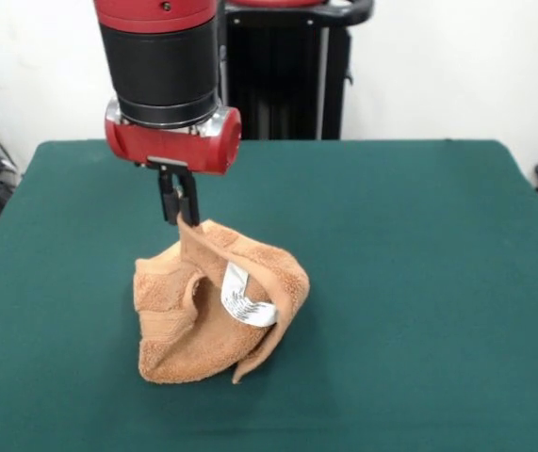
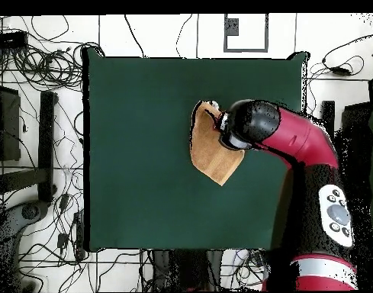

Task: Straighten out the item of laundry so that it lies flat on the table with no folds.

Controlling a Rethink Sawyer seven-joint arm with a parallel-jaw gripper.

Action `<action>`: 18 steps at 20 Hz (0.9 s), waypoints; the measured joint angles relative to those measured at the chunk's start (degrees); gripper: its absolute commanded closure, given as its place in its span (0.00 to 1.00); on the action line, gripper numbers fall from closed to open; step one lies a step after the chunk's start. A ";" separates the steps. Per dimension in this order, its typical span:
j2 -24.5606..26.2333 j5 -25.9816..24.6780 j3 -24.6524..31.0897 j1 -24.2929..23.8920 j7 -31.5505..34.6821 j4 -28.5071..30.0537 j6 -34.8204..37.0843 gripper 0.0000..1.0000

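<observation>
The orange-tan towel (image 1: 214, 306) hangs in a bunched, folded heap, its lower part resting on the green table (image 1: 419, 282). A white-silver label (image 1: 243, 298) shows on its front. My gripper (image 1: 180, 212) is shut on the towel's top corner, holding it up off the table. In the overhead view the towel (image 2: 207, 152) shows as a folded shape right of the table's (image 2: 143, 152) middle. The arm's end covers the towel's right side there and hides the gripper.
The red and black arm (image 2: 296, 141) reaches in from the table's right edge in the overhead view. Cables (image 2: 36, 61) and stands lie on the floor around the table.
</observation>
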 measured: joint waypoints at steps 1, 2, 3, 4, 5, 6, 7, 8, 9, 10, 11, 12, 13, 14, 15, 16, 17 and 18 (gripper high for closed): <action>0.02 -0.21 0.29 -0.24 0.00 -0.22 0.01 1.00; 0.04 -0.37 0.49 -0.41 0.00 -0.38 0.01 1.00; 0.01 -0.83 1.09 -0.89 0.00 -0.64 0.01 1.00; 0.00 -1.23 1.47 -1.12 0.00 -0.73 0.02 1.00; -0.01 -1.62 1.86 -1.35 0.00 -0.81 0.02 1.00; 0.00 -1.96 2.10 -1.49 0.00 -0.88 0.07 1.00; 0.00 -2.13 2.20 -1.55 0.00 -0.90 0.12 1.00; -0.01 -2.54 2.37 -1.67 0.00 -0.95 0.29 1.00; -0.01 -2.90 2.52 -1.78 0.00 -0.97 0.53 1.00; -0.02 -3.38 2.75 -1.91 0.00 -1.00 0.94 1.00; -0.02 -3.64 2.88 -1.96 0.00 -1.04 1.14 1.00; -0.01 -4.02 3.05 -2.02 0.00 -1.12 1.49 1.00; -0.01 -4.46 3.22 -2.06 0.00 -1.29 2.02 1.00; 0.00 -4.76 3.29 -2.06 0.00 -1.45 2.40 1.00; 0.02 -5.18 3.39 -2.06 0.00 -1.86 3.23 1.00; 0.05 -5.38 3.44 -2.06 0.00 -2.14 3.67 1.00; 0.06 -5.52 3.47 -2.06 0.00 -2.37 4.02 1.00; 0.09 -5.77 3.52 -2.07 0.00 -2.77 4.59 1.00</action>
